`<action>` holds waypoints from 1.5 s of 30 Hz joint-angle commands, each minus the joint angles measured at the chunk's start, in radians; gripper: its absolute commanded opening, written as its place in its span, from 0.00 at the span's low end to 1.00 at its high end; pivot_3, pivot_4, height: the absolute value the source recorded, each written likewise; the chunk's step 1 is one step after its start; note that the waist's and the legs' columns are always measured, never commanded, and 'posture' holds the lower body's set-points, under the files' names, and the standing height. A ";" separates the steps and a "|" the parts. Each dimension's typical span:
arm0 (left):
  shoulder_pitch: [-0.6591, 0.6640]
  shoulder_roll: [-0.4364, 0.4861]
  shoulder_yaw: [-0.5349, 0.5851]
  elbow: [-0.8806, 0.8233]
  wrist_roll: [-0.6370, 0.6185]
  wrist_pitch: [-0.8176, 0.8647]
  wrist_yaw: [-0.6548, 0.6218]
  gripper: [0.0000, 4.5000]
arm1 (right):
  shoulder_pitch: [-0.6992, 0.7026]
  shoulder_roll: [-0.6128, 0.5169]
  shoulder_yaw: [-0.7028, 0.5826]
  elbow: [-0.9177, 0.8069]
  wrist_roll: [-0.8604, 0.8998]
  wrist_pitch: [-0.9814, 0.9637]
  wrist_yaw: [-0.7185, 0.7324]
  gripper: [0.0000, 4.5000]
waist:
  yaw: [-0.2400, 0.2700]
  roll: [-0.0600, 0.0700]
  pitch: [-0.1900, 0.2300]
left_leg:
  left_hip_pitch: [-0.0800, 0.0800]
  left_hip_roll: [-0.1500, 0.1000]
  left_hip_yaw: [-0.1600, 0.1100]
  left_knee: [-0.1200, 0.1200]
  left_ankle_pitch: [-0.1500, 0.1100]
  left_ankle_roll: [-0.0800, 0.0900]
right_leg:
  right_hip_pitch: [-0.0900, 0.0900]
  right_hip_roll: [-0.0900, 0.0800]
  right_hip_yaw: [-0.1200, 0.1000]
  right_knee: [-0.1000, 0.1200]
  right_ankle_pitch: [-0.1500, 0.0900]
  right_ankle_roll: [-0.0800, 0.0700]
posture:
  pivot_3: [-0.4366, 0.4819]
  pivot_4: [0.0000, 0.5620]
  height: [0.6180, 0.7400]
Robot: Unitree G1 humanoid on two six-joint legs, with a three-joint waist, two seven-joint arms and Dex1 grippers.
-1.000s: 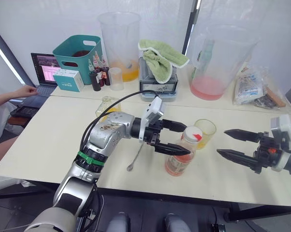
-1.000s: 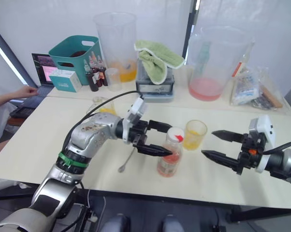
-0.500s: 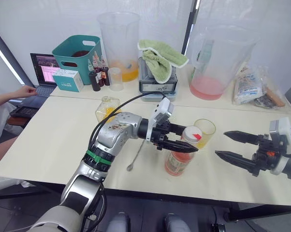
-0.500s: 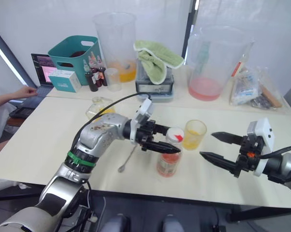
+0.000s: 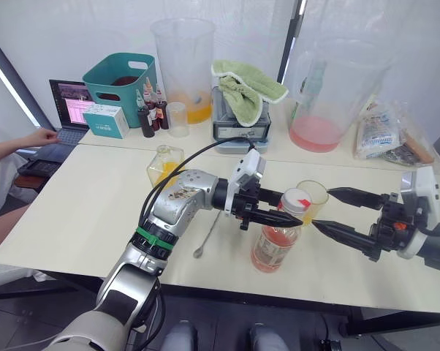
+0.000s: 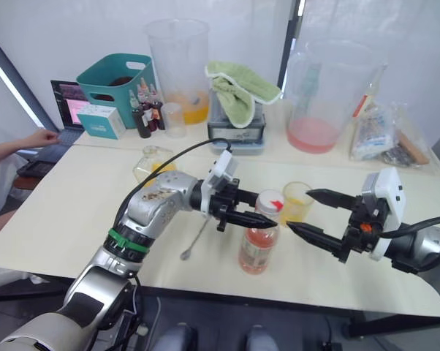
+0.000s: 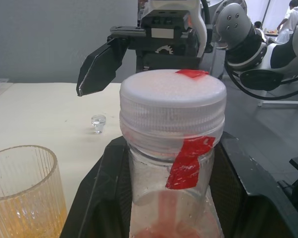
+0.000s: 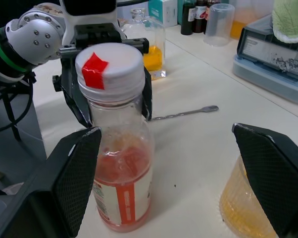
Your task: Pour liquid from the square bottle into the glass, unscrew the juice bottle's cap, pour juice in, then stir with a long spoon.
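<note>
Since the earlier frame the right gripper (image 5: 330, 212) has closed in, fingers apart, at 3 o'clock of the juice bottle (image 5: 275, 241). Mid-table, its neck is clamped by the left gripper (image 5: 282, 213); the glass (image 5: 312, 199) stands at 1 o'clock.

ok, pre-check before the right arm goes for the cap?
1. Left gripper fingers around the juice bottle neck: ok; firm grip: cannot tell.
2. Cap still on: ok.
3. Right gripper open: ok.
4. Right gripper lined up on cap: not ok, short of it.
5. Bottle upright on the table: ok.
6. Glass close behind bottle, holds yellow liquid: bump risk.
</note>
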 commanded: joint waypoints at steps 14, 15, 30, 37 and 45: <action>0.011 0.014 0.009 -0.070 -0.025 0.031 -0.022 0.86 | 0.048 -0.005 -0.070 -0.017 0.021 -0.005 0.018 1.00 | -0.001 0.000 0.000 | -0.001 0.000 0.000 0.001 0.000 0.000 | 0.000 0.000 0.000 0.000 0.000 0.001 | 0.48 0.27 1.00; 0.013 0.014 0.006 -0.068 -0.022 0.031 -0.023 0.86 | 0.047 -0.005 -0.071 -0.016 0.020 -0.005 0.019 1.00 | -0.001 0.000 0.000 | -0.001 0.000 0.000 0.001 0.000 0.000 | 0.000 0.000 0.000 0.000 0.000 0.001 | 0.48 0.27 1.00; 0.007 0.000 0.001 -0.055 -0.011 0.008 -0.032 0.34 | 0.042 -0.011 -0.084 -0.024 0.031 0.002 0.010 1.00 | -0.001 0.000 0.000 | -0.001 0.000 0.000 0.001 0.000 0.000 | 0.000 0.000 0.000 0.000 0.000 0.001 | 0.48 0.27 1.00; -0.001 0.003 0.009 -0.033 0.024 -0.075 -0.023 0.29 | 0.023 -0.014 -0.081 -0.074 0.086 0.026 -0.042 1.00 | -0.001 0.000 0.000 | -0.001 0.000 0.000 0.001 0.000 0.000 | 0.000 0.000 0.000 0.000 0.000 0.001 | 0.48 0.27 1.00; -0.013 -0.019 0.022 0.021 0.077 -0.209 0.005 0.29 | -0.052 0.006 0.008 -0.186 0.261 0.066 -0.232 1.00 | -0.001 0.000 0.000 | -0.002 0.000 -0.001 0.001 0.000 0.000 | 0.000 0.000 0.000 0.000 0.001 0.001 | 0.48 0.27 1.00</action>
